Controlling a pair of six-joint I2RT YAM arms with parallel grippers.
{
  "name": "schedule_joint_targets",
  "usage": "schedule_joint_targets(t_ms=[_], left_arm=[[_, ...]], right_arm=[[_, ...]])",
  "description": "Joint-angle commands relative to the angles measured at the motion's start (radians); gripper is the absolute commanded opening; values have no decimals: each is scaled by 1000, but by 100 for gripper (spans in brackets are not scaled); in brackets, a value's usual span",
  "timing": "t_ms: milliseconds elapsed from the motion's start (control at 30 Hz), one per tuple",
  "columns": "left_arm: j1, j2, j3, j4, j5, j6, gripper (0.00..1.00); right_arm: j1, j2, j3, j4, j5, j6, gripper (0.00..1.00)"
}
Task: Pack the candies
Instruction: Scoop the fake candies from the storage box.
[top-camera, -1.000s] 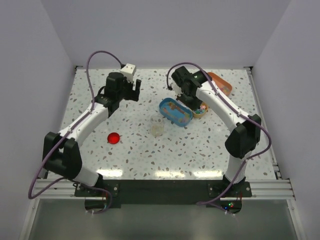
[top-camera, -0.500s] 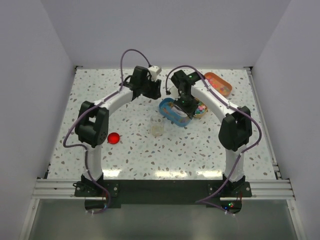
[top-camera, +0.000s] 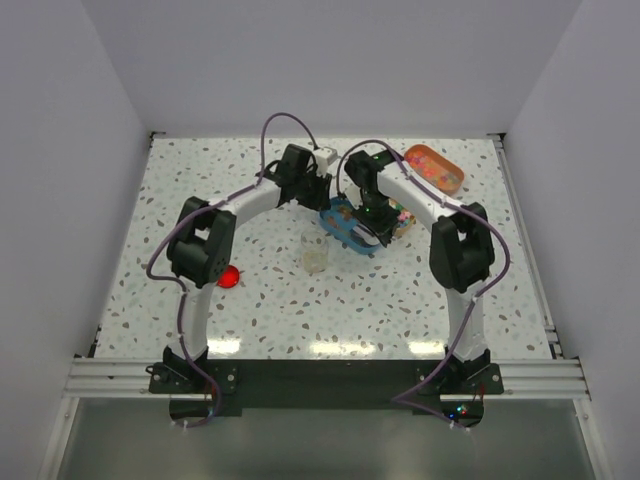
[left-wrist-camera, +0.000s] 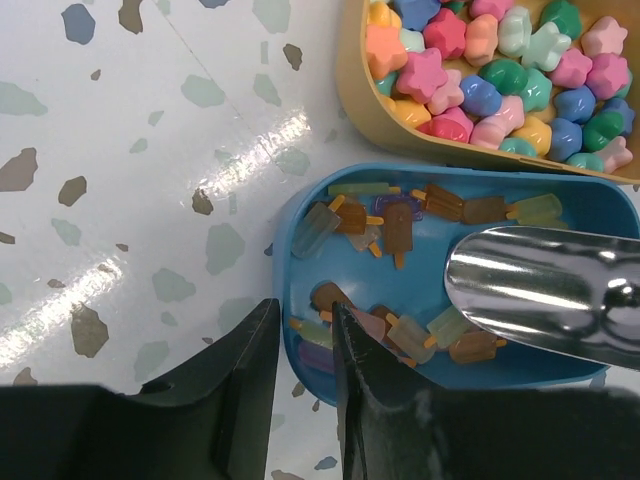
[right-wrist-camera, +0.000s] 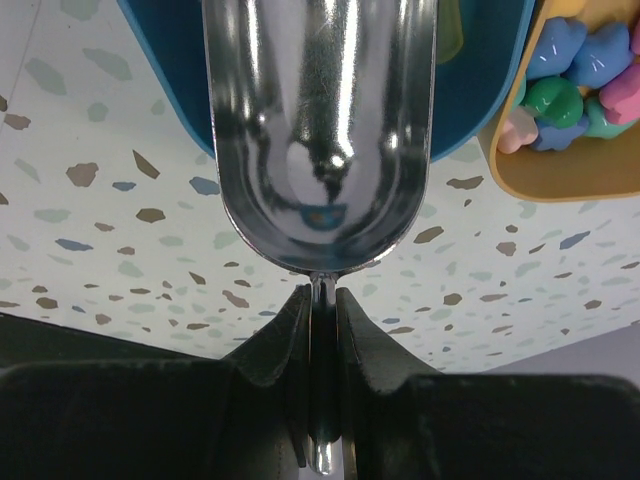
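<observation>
The candies (left-wrist-camera: 398, 222) in the blue tin (left-wrist-camera: 415, 285) are lolly-shaped pieces with little sticks, lying flat. They point no common way: those along the upper wall lie left to right, a few stand upright in the frame, and the lower ones slant. The tin's own long axis runs left to right in the left wrist view.

Its right end is cut off by the frame, and its lower edge is hidden behind the left gripper (left-wrist-camera: 305, 320). From above, the right gripper covers part of it.

The beige tin (left-wrist-camera: 352, 90), upper right and cut off by the frame, is heaped with star candies (left-wrist-camera: 480, 60). The orange tin (top-camera: 410, 155), at the upper right of the table (top-camera: 400, 300), holds mixed colours too small to make out.

The left gripper's jaws stand narrowly apart astride the blue tin's left wall. Candy shows in the gap, so they are not clamped.

The right gripper (right-wrist-camera: 322, 305) is pinched tight on the thin handle of the silver scoop (left-wrist-camera: 540, 290). The scoop's bowl sits over the blue tin, mouth toward the left.

A clear cup (top-camera: 315, 252) stands lower left of the tin, and a red lid (top-camera: 229, 277) lies further left.
</observation>
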Motion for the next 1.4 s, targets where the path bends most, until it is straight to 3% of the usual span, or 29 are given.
schedule_joint_targets(t_ms=[0,467,800,1367], left_arm=[[-12,13,42,20,14,-2,32],[-38,37,40,3,-35,19,33],[-53,5,16,41,-40,33,12],[-64,-26,-21,102,-27,24,7]], right_arm=[[-3,7,22,-14,-3,21,0],[-1,68,86,-65,49,80,0],[3,157,235,-120,95,106,0],[66,231,278,-46,40,-42,0]])
